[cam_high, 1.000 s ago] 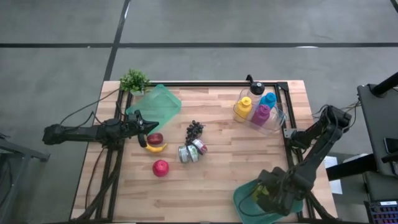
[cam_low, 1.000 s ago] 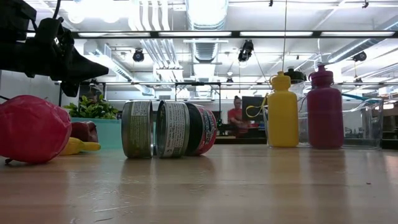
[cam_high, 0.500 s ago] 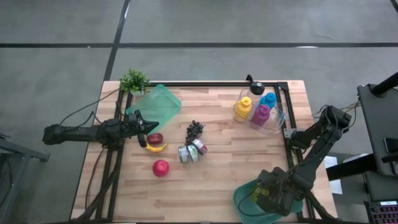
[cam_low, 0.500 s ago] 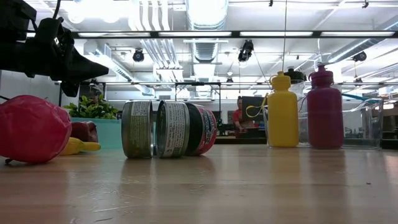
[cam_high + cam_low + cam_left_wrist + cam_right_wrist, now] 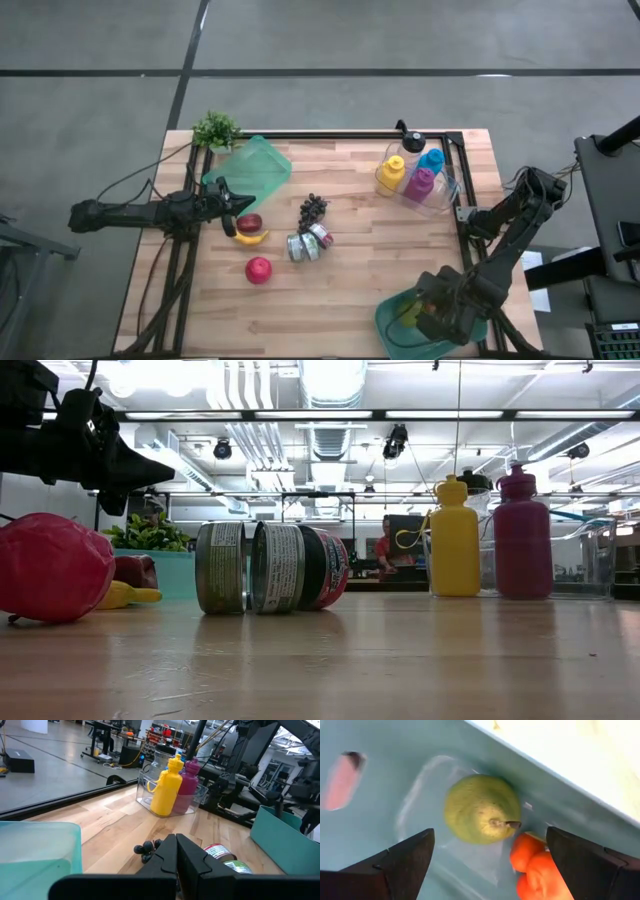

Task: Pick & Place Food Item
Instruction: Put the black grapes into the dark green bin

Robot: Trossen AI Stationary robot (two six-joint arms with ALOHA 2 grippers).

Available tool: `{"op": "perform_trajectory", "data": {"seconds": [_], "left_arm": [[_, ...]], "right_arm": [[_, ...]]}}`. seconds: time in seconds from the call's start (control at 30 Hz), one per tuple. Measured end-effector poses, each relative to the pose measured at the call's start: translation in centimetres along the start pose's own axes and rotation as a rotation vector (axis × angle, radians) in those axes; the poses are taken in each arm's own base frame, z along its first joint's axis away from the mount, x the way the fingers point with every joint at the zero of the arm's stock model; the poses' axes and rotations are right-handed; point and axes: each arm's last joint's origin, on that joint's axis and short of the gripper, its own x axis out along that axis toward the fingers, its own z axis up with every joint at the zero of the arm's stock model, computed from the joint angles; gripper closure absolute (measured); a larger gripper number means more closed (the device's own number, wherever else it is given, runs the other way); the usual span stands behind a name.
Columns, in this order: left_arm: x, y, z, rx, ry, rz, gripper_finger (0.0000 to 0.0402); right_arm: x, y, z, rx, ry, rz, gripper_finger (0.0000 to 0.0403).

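My right jaws (image 5: 485, 865) stand spread wide and hold nothing, poised over the teal bin (image 5: 395, 325) at the bench's (image 5: 360, 290) near right corner. The pear (image 5: 482, 816) lies loose on the bin floor between my fingers (image 5: 395, 862), touching neither, with an orange piece (image 5: 532, 865) just beside it and the bin wall close behind. My left jaws (image 5: 232, 207) are pressed shut and empty, above the far left of the bench near a second teal bin (image 5: 255, 170). Cans (image 5: 308, 243), grapes (image 5: 314, 208), a banana (image 5: 250, 238) and a red fruit (image 5: 258, 269) occupy the middle; the near centre boards lie open.
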Motion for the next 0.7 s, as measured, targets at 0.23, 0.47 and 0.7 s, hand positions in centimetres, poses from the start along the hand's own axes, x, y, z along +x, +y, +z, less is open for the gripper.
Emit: {"op": "perform_trajectory", "data": {"seconds": [0.23, 0.47, 0.7], "left_arm": [[0.0, 0.0, 0.0, 0.0, -0.001, 0.0, 0.04], [0.0, 0.0, 0.0, 0.0, 0.0, 0.0, 0.04], [0.0, 0.0, 0.0, 0.0, 0.0, 0.0, 0.04]], "right_arm": [[-4.9, -1.3, 1.4, -0.054, -0.085, 0.095, 0.0023], [-8.8, -3.3, 3.1, -0.083, -0.399, 0.199, 0.0023], [-10.2, -3.5, 5.1, -0.133, -0.634, 0.212, 0.0022]]}}
